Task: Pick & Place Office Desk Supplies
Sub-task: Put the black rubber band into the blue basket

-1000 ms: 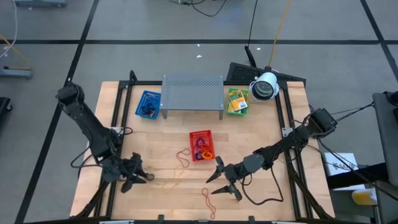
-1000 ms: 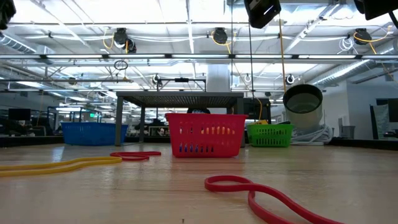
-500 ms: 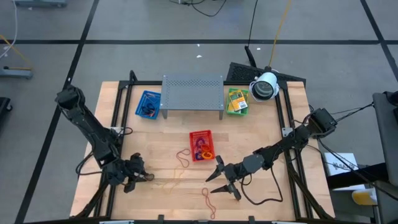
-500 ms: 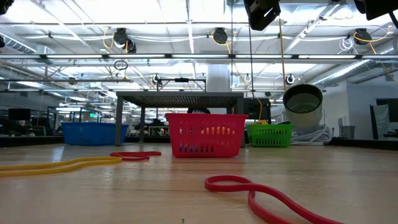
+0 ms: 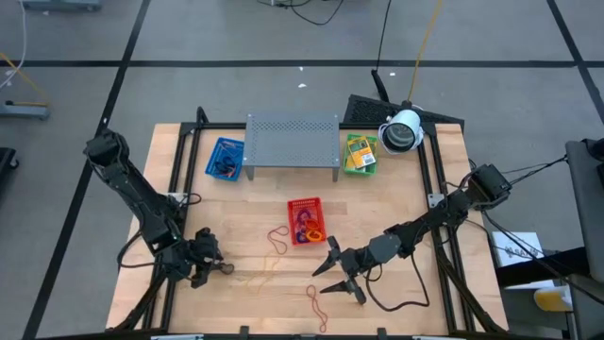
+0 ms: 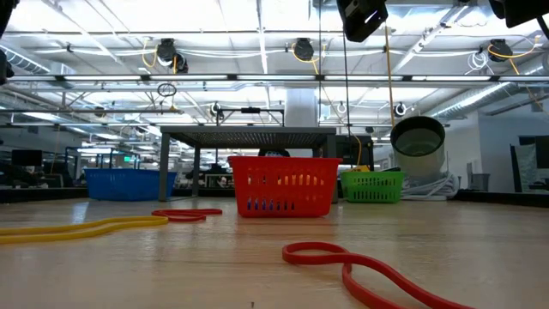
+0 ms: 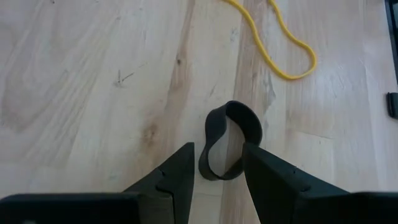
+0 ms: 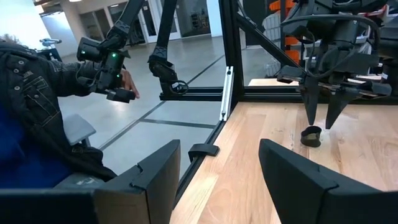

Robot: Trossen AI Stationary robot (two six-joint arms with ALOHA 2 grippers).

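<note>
left gripper [image 7: 217,163] | fingers released, straddling black rubber band [image 7: 228,139] lower-centre on bench [image 7: 74,81] | right gripper [image 5: 332,277] fingers released, lower middle

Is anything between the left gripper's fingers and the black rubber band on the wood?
Nothing visible. The left gripper hangs open just over the black rubber band, whose loop stands on bare table between the fingers. A yellow band lies apart, beyond it.
</note>
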